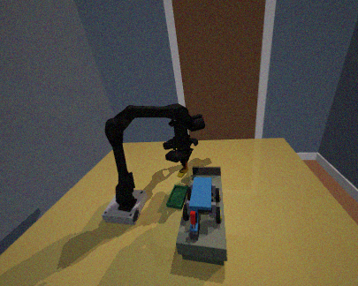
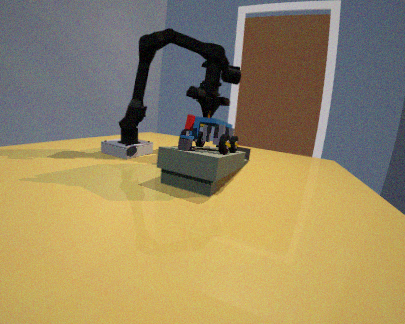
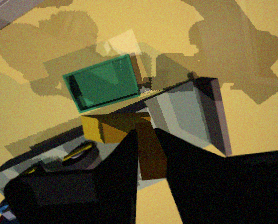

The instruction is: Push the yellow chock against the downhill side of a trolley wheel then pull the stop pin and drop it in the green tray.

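Note:
My gripper is shut on the chock's orange handle. The yellow chock hangs in the air near the left side of the ramp's low end; its black base is not clearly visible. The blue trolley stands on the grey ramp; one of its wheels shows in the wrist view. The red-headed stop pin stands upright at the trolley's uphill end. The green tray is beside the ramp, empty.
A raised dark end wall closes the ramp's low end. The arm's pale base stands left of the tray on the yellow table. The arm arches over from there.

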{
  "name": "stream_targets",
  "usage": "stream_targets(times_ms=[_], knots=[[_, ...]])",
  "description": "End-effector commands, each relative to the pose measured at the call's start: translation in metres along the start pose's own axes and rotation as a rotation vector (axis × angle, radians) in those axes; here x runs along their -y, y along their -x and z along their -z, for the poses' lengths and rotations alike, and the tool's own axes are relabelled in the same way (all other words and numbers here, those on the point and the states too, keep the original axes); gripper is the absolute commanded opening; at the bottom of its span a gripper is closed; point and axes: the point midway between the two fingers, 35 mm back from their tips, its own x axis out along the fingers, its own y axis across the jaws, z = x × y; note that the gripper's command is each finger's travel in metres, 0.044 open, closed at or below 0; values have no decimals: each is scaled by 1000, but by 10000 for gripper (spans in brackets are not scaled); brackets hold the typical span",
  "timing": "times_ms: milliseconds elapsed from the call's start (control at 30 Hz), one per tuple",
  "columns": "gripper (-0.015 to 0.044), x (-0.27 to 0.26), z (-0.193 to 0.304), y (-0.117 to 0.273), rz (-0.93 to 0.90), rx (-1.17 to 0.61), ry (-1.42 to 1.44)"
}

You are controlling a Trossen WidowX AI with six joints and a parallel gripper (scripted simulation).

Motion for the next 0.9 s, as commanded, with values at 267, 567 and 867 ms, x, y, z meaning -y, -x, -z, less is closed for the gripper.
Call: stream_targets(times_ms=[267,567,867], knots=[[0,2,1,2,-23,-18,375],[0,6,10,0,-23,-19,375],[0,12,26,-3,-23,-20,374]])
